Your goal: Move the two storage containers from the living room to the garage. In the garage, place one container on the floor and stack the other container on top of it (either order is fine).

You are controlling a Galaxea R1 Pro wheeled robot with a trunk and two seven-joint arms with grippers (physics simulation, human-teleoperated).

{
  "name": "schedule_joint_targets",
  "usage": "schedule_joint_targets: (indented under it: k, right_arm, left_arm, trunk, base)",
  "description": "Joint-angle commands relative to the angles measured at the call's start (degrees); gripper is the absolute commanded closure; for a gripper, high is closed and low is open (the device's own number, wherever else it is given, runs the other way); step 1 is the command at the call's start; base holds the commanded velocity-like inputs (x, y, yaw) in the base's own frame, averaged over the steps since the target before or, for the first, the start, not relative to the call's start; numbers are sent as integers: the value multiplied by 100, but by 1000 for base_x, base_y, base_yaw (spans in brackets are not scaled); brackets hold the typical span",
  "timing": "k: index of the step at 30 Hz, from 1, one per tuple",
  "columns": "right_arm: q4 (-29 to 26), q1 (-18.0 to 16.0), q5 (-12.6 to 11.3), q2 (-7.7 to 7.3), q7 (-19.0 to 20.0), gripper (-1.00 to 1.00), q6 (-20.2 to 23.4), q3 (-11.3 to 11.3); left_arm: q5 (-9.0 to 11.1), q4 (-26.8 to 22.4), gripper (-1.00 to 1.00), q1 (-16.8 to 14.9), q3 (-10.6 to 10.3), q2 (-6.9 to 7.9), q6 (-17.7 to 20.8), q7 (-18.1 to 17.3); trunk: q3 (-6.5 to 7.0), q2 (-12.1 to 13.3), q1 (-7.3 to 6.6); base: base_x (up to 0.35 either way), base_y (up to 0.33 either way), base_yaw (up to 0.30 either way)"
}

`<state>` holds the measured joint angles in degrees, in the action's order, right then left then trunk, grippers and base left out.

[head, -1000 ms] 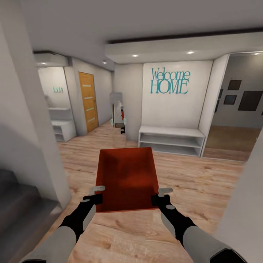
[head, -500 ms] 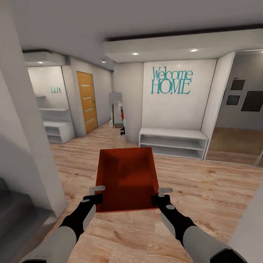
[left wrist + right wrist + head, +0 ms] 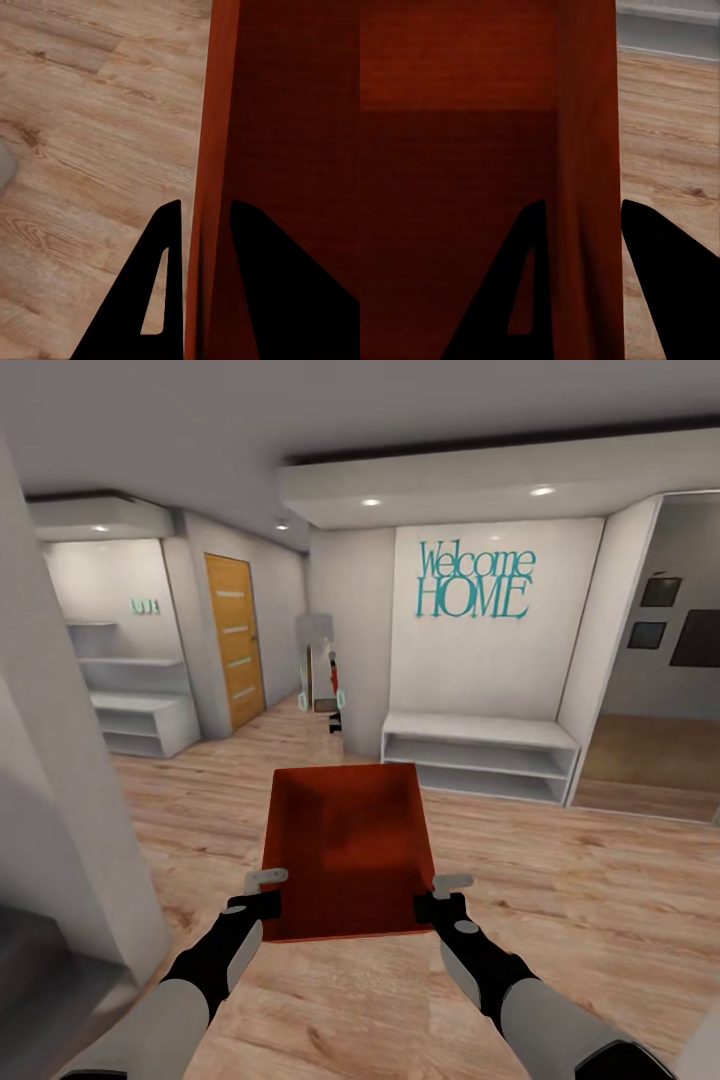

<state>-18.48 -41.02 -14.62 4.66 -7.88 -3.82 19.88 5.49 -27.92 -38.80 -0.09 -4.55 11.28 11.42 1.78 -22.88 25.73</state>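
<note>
head view: orange-red container (image 3: 345, 850) carried low and centred in front of the trunk, open side up, nothing inside. left gripper (image 3: 266, 892) pinching the near left wall, right gripper (image 3: 443, 895) pinching the near right wall; both sets of jaws clenched on the rim. left wrist view: one finger (image 3: 154, 300) outside, the other inside, thin wall (image 3: 208, 187) sandwiched between. right wrist view: same straddle on the opposite wall (image 3: 589, 187). held this way, probably, to keep the box level and balanced between both arms while rolling, with the far end free.

beneath, light wood-plank floor (image 3: 560, 900), smooth and glossy, not the concrete wanted for the drop. around, a white hallway: low white shelf unit (image 3: 478, 756) far centre-right under teal "welcome home" lettering (image 3: 473, 581), orange door (image 3: 234, 638) far left, more white shelving (image 3: 130, 710) at the left, narrow mirror (image 3: 320, 672) at the far corner, dark frames (image 3: 680, 620) on a wall far right. by the look of it, a transit stage, garage not reached, stacking not begun.
</note>
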Motion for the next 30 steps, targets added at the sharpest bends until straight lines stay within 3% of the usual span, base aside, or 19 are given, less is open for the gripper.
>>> schedule_joint_targets:
  k: [1, 30]
  right_arm:
    - [161, -2, -76, -27, -38, 100, -31, 25]
    - [161, -2, -76, -27, -38, 100, -31, 25]
  left_arm:
    - [-83, -30, 100, -5, 99, 15, 41, 54]
    - [-83, -30, 100, -5, 103, 15, 41, 54]
  trunk:
    - [-1, -4, 5]
    - [-1, -4, 5]
  base:
    - [322, 0, 0]
    - [322, 0, 0]
